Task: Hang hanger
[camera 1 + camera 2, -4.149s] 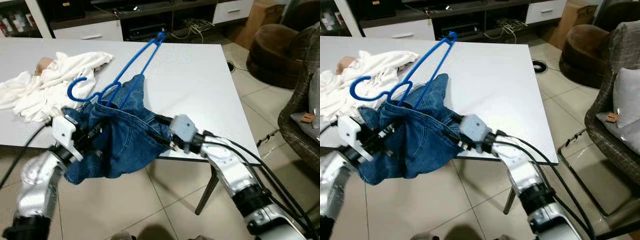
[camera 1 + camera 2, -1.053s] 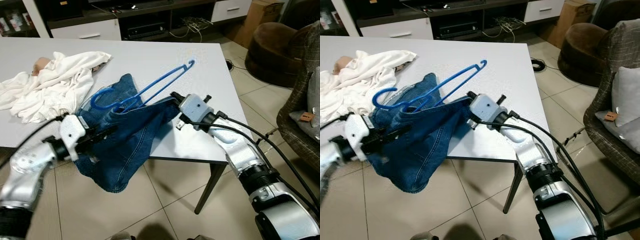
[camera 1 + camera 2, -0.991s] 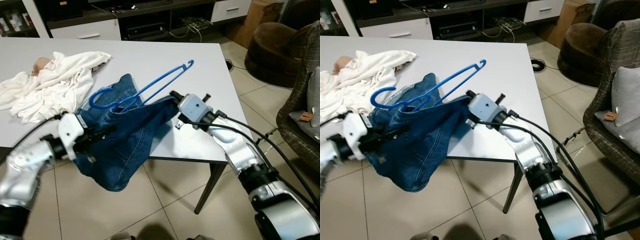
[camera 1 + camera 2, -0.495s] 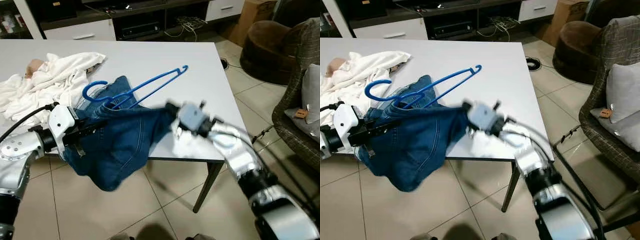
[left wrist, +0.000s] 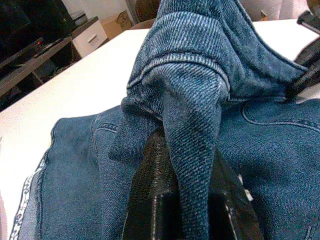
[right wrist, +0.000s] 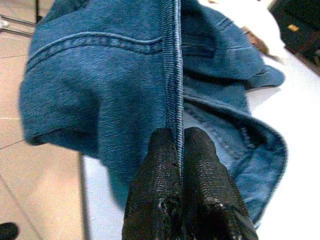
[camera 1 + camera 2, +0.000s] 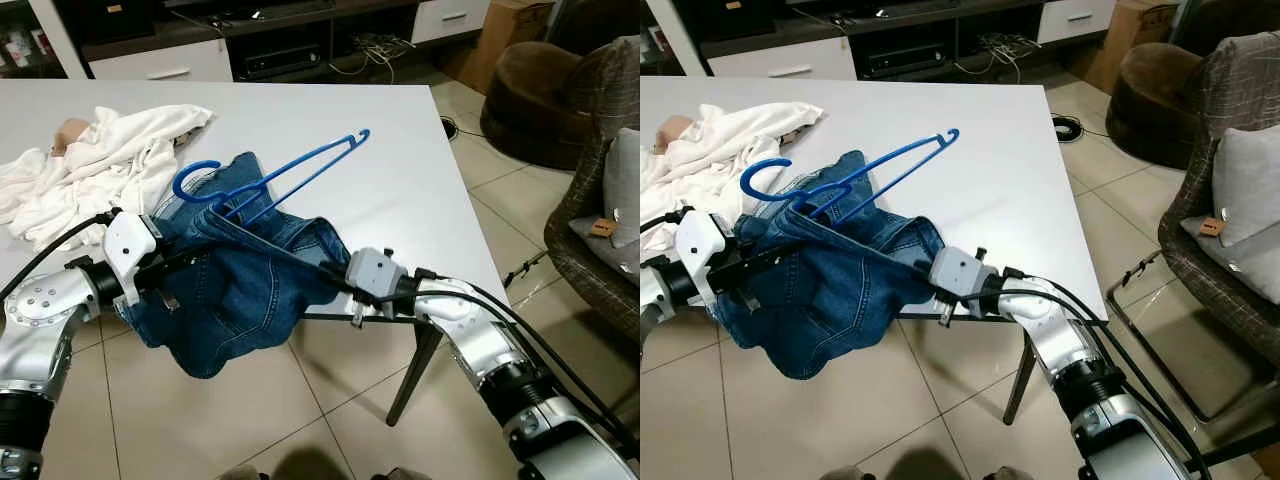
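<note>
A pair of blue jeans (image 7: 240, 290) hangs over the front edge of the white table (image 7: 400, 180), stretched by its waistband between both grippers. My left gripper (image 7: 175, 265) is shut on the left end of the waistband, with denim folded over its fingers (image 5: 155, 200). My right gripper (image 7: 325, 275) is shut on the waistband's right end, its fingertips (image 6: 165, 150) pinching the hem. A blue plastic hanger (image 7: 290, 175) lies partly inside the waist opening. Its hook stands up at the left and one arm points up and right over the table.
A heap of white cloth (image 7: 90, 165) lies on the table's left side. A brown pouf (image 7: 530, 90) and a plaid chair (image 7: 600, 230) stand to the right. A dark TV cabinet (image 7: 250, 40) runs along the back. Tiled floor lies below the table's front edge.
My right gripper has dropped and come nearer, down to the table's front edge, pulling the waistband with it. The jeans now sag lower. The left gripper has held about still.
</note>
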`<state>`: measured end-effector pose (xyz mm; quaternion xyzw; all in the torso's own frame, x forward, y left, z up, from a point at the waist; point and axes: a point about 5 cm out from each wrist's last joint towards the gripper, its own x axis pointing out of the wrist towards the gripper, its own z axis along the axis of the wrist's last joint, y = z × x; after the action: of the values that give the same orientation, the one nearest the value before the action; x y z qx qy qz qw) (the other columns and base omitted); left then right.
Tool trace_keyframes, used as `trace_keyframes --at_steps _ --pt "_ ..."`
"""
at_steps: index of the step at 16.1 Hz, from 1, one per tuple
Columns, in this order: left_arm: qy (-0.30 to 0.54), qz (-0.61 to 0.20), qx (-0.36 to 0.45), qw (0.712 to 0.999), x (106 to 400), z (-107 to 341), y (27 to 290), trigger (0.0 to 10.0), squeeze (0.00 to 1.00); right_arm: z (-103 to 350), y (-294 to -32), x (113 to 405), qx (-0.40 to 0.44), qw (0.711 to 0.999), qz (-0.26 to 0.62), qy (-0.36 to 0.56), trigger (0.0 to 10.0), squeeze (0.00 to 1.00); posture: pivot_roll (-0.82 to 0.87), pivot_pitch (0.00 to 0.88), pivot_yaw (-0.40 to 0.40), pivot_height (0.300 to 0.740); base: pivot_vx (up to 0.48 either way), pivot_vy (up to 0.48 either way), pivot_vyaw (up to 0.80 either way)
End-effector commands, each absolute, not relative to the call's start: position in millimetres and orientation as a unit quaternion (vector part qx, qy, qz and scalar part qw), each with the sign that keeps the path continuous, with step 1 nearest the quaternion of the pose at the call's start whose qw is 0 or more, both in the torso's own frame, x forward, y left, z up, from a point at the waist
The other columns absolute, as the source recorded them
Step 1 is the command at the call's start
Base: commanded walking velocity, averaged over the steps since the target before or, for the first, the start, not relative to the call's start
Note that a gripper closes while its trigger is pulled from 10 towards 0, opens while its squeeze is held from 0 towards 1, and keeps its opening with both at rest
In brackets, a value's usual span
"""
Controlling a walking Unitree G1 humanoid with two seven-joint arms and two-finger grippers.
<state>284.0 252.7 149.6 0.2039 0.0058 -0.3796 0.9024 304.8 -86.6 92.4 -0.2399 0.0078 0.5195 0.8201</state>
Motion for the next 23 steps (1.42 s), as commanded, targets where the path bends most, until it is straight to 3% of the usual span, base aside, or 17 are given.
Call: trace_keyframes --at_steps 1,7,8,9,10,12,13,23 --pt "-0.01 -0.352 0.209 0.913 286.7 158.8 261.5 10.0 0.0 85.5 -95.5 302.9 -0.25 0.815 0.521 0.034 10.0 0.0 -0.03 0.026 0.032 0.74 0.0 0.0 0.0" --pt "-0.018 -0.345 0.204 0.916 286.5 157.2 260.4 10.0 0.0 84.9 -105.2 298.9 -0.234 0.812 0.532 0.062 10.0 0.0 -0.04 0.049 0.037 0.74 0.0 0.0 0.0" --pt "-0.018 -0.346 0.204 0.916 287.0 157.4 260.0 10.0 0.0 85.1 -107.3 298.9 -0.229 0.815 0.528 0.062 10.0 0.69 -0.04 0.049 0.037 0.74 0.0 0.0 0.0" --pt "-0.018 -0.346 0.204 0.916 287.3 157.7 259.6 10.0 0.0 86.4 -108.4 299.5 -0.22 0.82 0.525 0.06 10.0 0.91 -0.04 0.049 0.037 0.74 0.0 0.0 0.0" --pt "-0.02 -0.346 0.204 0.915 288.1 158.7 259.2 10.0 0.0 91.3 -109.6 299.8 -0.193 0.825 0.528 0.057 10.0 1.0 -0.04 0.049 0.039 0.74 0.0 0.0 0.0" --pt "-0.021 -0.346 0.204 0.916 288.2 158.8 259.4 10.0 0.0 96.8 -112.4 301.0 -0.173 0.829 0.529 0.058 10.0 1.0 -0.04 0.049 0.039 0.74 0.0 0.0 0.0" --pt "-0.02 -0.345 0.205 0.916 288.1 158.3 259.6 10.0 0.0 98.4 -115.8 301.7 -0.165 0.829 0.53 0.065 10.0 0.0 -0.04 0.046 0.038 0.74 0.0 0.0 0.0" --pt "-0.021 -0.346 0.207 0.915 287.6 158.1 259.8 10.0 0.0 85.7 -108.4 306.3 -0.186 0.837 0.51 0.069 10.0 0.0 -0.03 0.036 0.04 0.74 0.0 0.0 0.0"
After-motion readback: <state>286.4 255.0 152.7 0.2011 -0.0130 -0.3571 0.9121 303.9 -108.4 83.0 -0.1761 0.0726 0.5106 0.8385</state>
